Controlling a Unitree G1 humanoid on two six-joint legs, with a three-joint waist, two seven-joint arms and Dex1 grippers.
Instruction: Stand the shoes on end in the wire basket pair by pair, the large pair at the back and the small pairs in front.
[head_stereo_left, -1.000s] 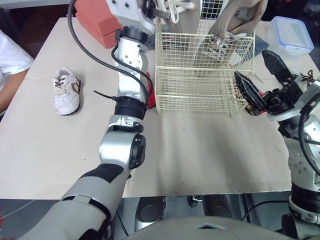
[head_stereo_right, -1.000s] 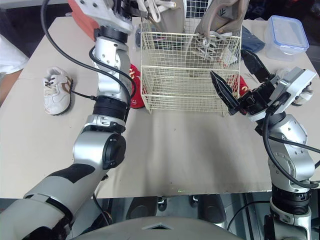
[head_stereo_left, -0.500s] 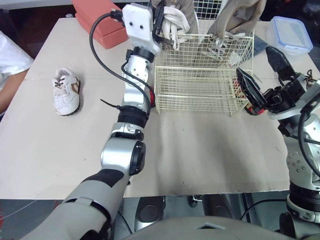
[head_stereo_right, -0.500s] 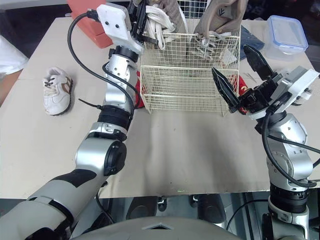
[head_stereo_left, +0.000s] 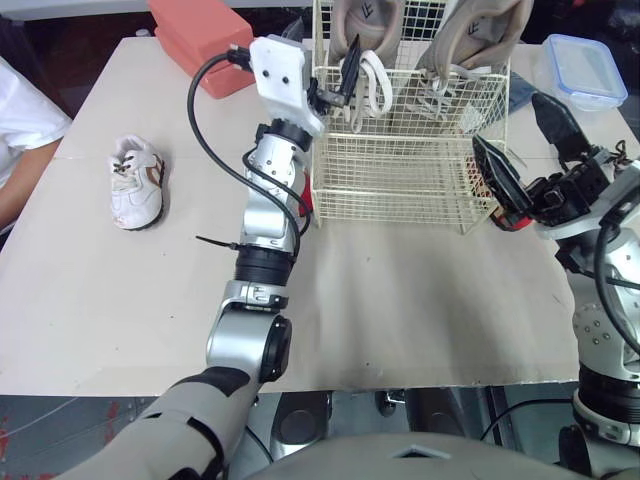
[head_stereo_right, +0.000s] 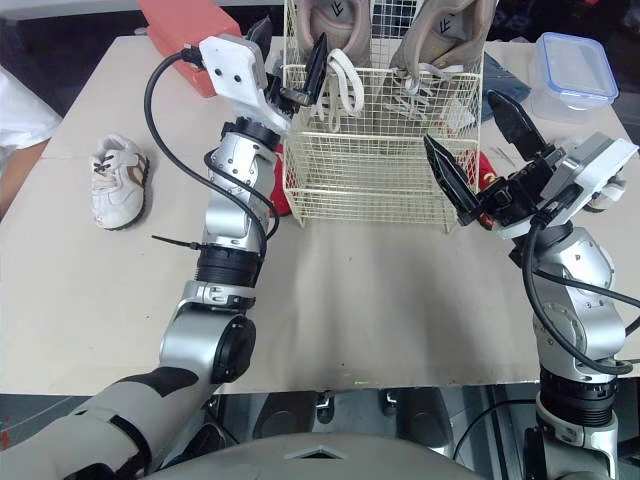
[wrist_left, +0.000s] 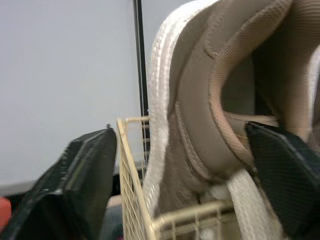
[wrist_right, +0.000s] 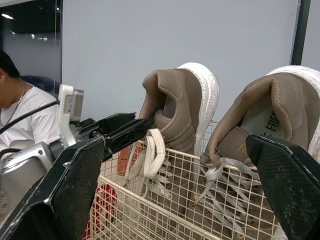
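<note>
Left claw (head_stereo_left: 325, 38) lowered, spread astride wire basket (head_stereo_left: 400, 137) rim

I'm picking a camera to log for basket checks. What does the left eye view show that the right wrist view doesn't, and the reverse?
Left eye view adds a small white shoe lying on the table at the robot's left, a red box and a blue-lidded plastic container. Right wrist view adds the grey wall beyond. Both share the wire basket, the pair of tan shoes standing on end in it, a person in a white shirt, the left gripper, open at the left shoe, and the open right gripper.
</note>
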